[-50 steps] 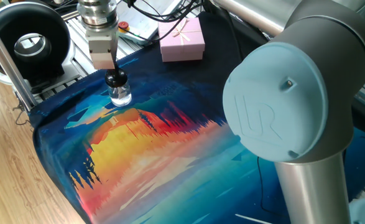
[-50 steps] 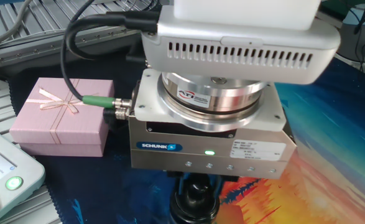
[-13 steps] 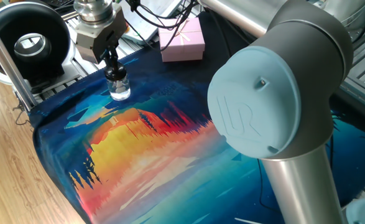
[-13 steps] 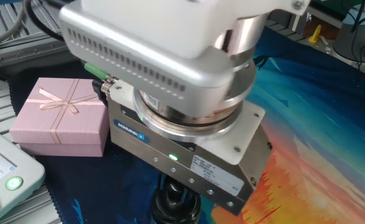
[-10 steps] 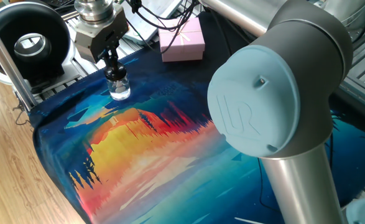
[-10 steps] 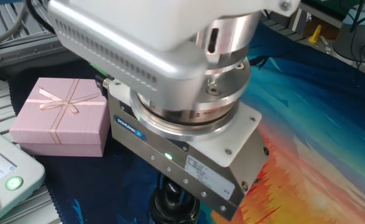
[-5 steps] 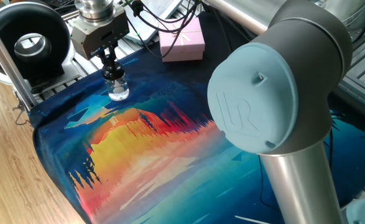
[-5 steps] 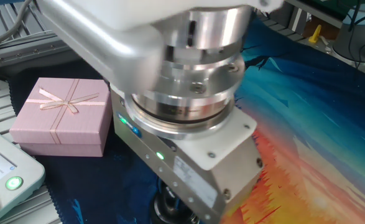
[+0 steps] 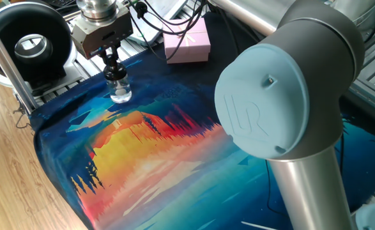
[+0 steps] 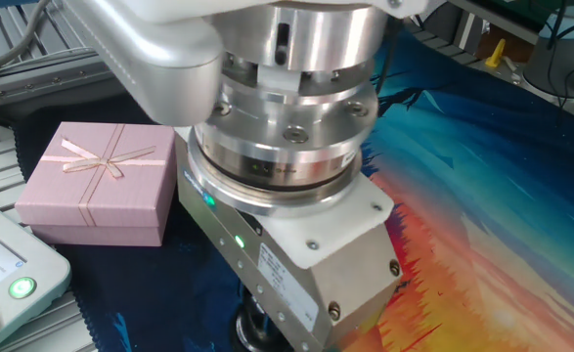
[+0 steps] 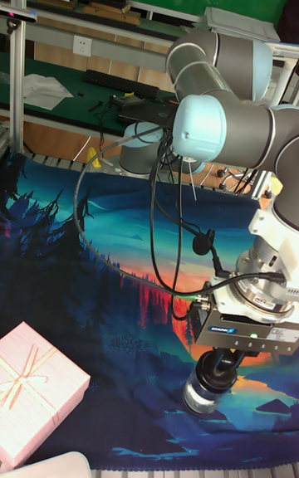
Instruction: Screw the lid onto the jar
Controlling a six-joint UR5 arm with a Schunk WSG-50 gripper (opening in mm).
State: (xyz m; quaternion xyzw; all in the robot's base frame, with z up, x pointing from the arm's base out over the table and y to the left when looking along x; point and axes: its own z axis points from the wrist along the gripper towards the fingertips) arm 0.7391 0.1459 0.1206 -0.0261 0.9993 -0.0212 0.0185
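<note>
The jar [image 9: 121, 93] is seen upper left in one fixed view, upright on the printed cloth [image 9: 174, 160], close to that cloth's upper-left edge. The lid [image 9: 114, 72] sits on the jar's neck and is clamped by the gripper [image 9: 113, 64], which stands vertically over it; fingers closed around the black cap. In the tall fixed view the same stack shows lower right: gripper [image 11: 218, 362] above, glass body [image 11: 200, 393] below. In the other fixed view the gripper body fills the frame and the lid is barely seen at the bottom edge, so thread engagement can't be judged.

Step in hand, as judged: lid being turned down onto the neck. To do it well, the wrist axis should be kept in line w/ the jar's axis, light downward pressure applied, and rotation stopped once resistance is felt. The jar is not held by anything, so it may spin or tip w/ the lid; slow turning is advised. Cross-threading is a risk if the cap is tilted.

Room: the pink gift box [image 9: 187, 41] lies up and right of the jar, apart from it. A metal rail frame [image 9: 53, 83] and black round unit [image 9: 27, 41] are near on the left, just past the cloth edge. Open cloth lies toward lower right; retreat is best made straight up.
</note>
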